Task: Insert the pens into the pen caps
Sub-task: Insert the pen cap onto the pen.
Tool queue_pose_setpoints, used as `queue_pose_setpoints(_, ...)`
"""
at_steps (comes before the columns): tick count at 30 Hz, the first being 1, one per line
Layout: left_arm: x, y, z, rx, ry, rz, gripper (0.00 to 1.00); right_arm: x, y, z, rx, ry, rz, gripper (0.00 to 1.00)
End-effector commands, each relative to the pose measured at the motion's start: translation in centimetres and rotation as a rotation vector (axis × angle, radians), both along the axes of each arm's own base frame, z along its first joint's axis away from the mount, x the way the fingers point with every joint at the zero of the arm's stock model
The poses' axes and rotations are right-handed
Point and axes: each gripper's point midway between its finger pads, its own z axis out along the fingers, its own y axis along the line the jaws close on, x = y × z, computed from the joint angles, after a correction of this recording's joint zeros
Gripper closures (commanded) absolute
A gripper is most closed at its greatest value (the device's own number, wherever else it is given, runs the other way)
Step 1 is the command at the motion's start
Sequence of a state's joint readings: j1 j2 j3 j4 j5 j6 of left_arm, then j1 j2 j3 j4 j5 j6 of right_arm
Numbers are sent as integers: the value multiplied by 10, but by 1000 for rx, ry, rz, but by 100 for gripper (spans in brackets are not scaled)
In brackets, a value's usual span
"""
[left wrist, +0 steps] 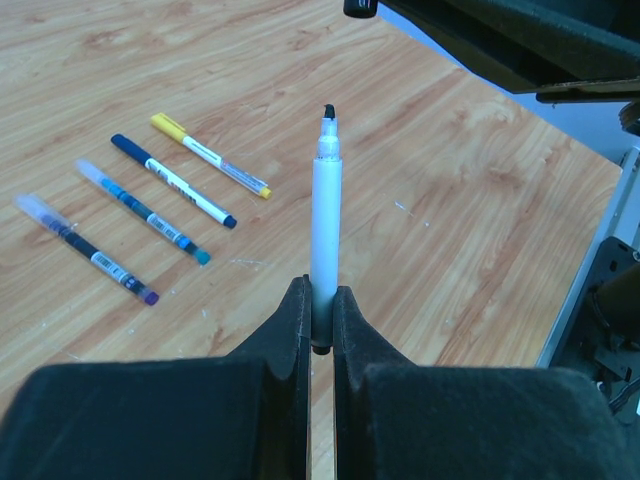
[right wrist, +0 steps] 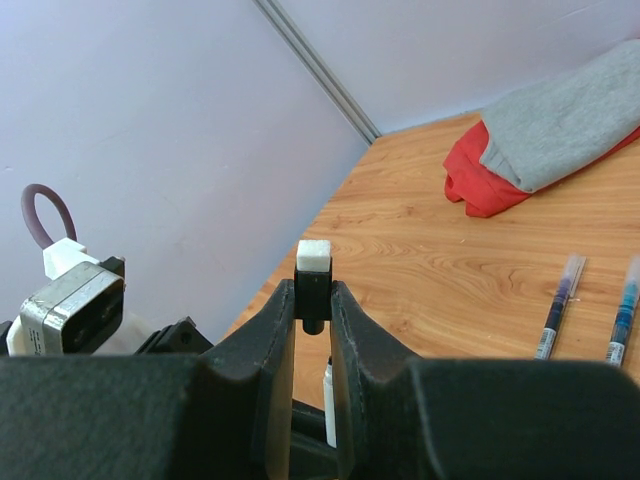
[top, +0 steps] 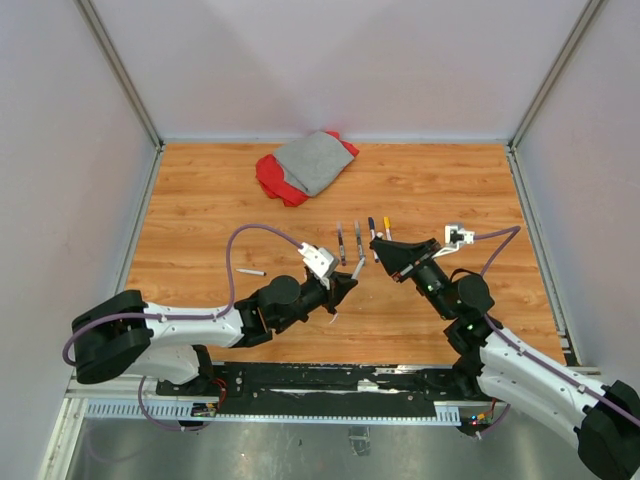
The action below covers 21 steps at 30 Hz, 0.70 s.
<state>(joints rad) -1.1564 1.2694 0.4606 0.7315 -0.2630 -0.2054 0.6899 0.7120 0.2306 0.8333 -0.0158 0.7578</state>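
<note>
Currently, left gripper (left wrist: 320,300) pinches an uncapped pen (left wrist: 326,230) by its base, tip up. Right gripper (right wrist: 312,300) pinches a cap (right wrist: 313,285), not yet fitted. Beyond, four pens (left wrist: 172,182) lie in a row, apparently capped. Judged nearly complete.

White left arm (top: 190,325), white right arm (top: 530,370), black joints, looping purple cable (top: 258,228), black wedge-shaped jaws
</note>
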Motion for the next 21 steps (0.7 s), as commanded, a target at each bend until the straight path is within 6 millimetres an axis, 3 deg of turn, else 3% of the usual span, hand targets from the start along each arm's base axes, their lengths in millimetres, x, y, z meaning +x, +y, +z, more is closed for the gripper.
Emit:
queue_pose_setpoints(1, -2, -9, 18, -40, -41, -17, 99, 3, -3, 17, 2, -29, -20, 99)
queue_pose_setpoints(21, 1, -13, 12, -24, -29, -8, 100, -1, 2, 1, -50, 7, 17, 99)
